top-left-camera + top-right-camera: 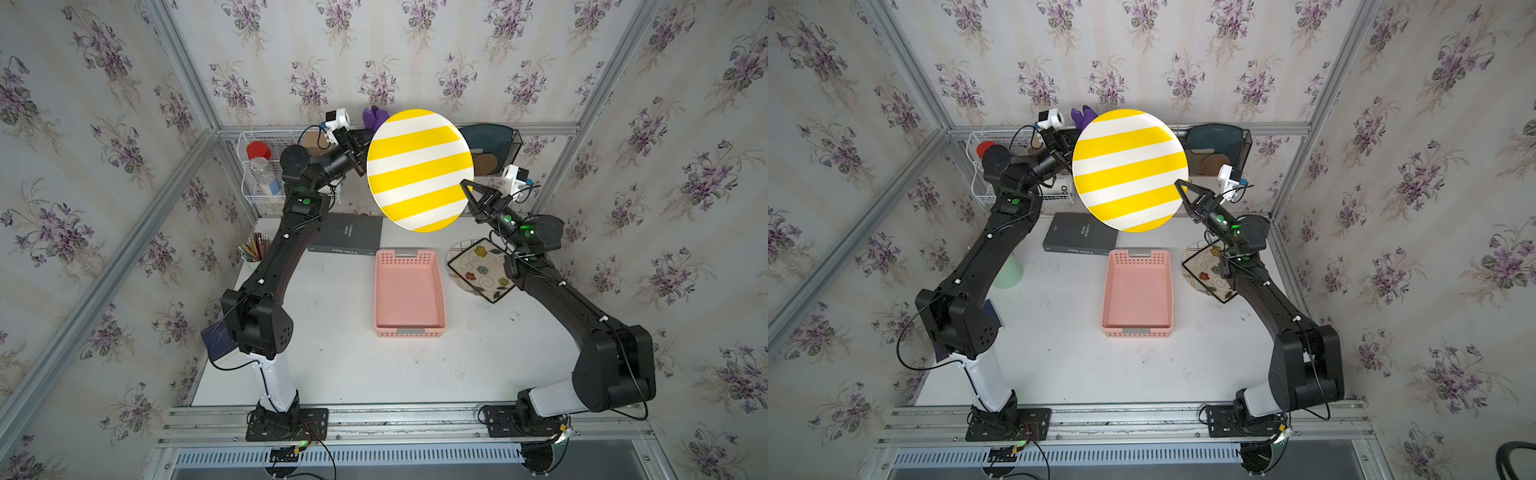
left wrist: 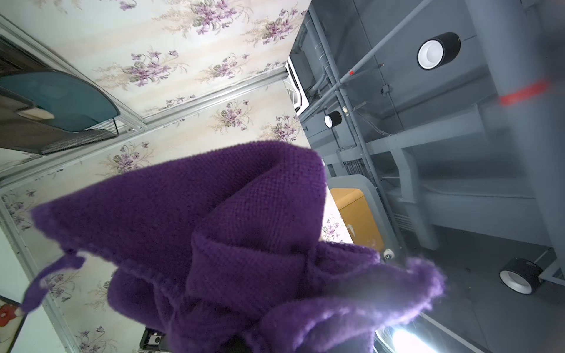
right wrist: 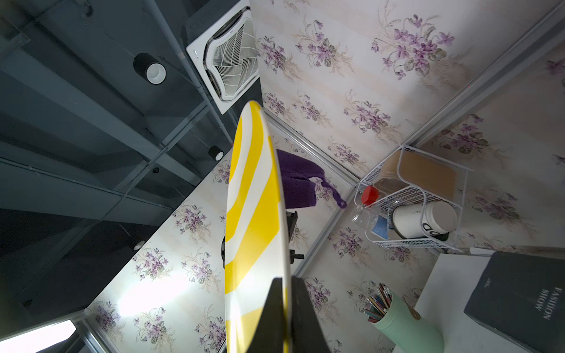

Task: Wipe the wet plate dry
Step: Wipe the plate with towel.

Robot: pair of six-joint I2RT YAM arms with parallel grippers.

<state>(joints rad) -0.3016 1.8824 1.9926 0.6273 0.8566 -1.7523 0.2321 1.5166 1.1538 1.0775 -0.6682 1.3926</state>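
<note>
A round plate (image 1: pixel 419 170) (image 1: pixel 1129 170) with yellow and white stripes is held up in the air above the back of the table, face toward the top cameras. My right gripper (image 1: pixel 467 187) (image 1: pixel 1179 185) (image 3: pixel 286 284) is shut on its right rim, one finger on each face; the right wrist view shows the plate (image 3: pixel 253 214) edge-on. My left gripper (image 1: pixel 360 145) (image 1: pixel 1065 145) is at the plate's upper left edge, shut on a purple cloth (image 1: pixel 374 116) (image 1: pixel 1081 116) (image 2: pixel 214 229). The cloth (image 3: pixel 298 180) sits behind the plate's back face and hides the left jaws.
On the table under the plate are a pink basket (image 1: pixel 409 291), a grey book (image 1: pixel 347 237) and a floral plate (image 1: pixel 482 270). A white wire rack (image 1: pixel 266 166) and a black mesh holder (image 1: pixel 492 143) stand at the back wall. A pencil cup (image 1: pixel 253 249) stands at the left.
</note>
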